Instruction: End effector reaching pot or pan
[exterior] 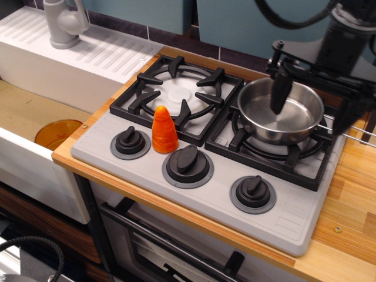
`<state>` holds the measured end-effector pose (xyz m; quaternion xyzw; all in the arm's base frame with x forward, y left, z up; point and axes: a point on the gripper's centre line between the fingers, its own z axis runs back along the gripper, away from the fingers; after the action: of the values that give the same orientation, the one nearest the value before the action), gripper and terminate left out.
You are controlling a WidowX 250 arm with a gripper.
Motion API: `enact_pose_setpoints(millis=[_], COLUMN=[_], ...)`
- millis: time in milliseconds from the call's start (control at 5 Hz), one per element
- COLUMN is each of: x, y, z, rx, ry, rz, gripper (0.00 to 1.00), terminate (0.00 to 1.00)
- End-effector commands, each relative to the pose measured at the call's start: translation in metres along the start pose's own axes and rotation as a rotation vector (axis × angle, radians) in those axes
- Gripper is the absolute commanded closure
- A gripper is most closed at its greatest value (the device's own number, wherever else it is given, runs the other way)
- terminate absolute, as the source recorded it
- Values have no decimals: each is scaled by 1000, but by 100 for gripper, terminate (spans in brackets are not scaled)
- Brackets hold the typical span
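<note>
The small shiny steel saucepan (276, 120) sits on the right burner grate (258, 154), its thin wire handle (355, 137) pointing right. My black gripper (313, 104) hangs at the upper right, just above the pan. It is open and empty. Its left finger (281, 91) dips over the pan's inside, and its right finger (346, 114) stands outside the rim by the handle. The jaws straddle the right half of the pan. Thick black cables run off the top edge.
An orange cone toy (164, 130) stands at the front of the left burner grate (176, 88). Three black knobs (188, 164) line the stove front. A white sink with a grey faucet (61, 23) and an orange disc (57, 133) lies to the left.
</note>
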<state>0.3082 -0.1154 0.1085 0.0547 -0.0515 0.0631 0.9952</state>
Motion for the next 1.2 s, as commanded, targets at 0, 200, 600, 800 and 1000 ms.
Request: enact_pose_setpoints(millis=[0,200,600,800,1000], x=[35,48,63,71,81], y=[18,30,44,59,80], z=[-6,-14,-23,-29,-22], rx=[-23,-13,-25,-11,19], ry=[-113,-140,-170,-197,-192], rz=[-25,-43,-69,-93,-128], gripper=[0,0,0,0,0], terminate=[0,0,0,0,0])
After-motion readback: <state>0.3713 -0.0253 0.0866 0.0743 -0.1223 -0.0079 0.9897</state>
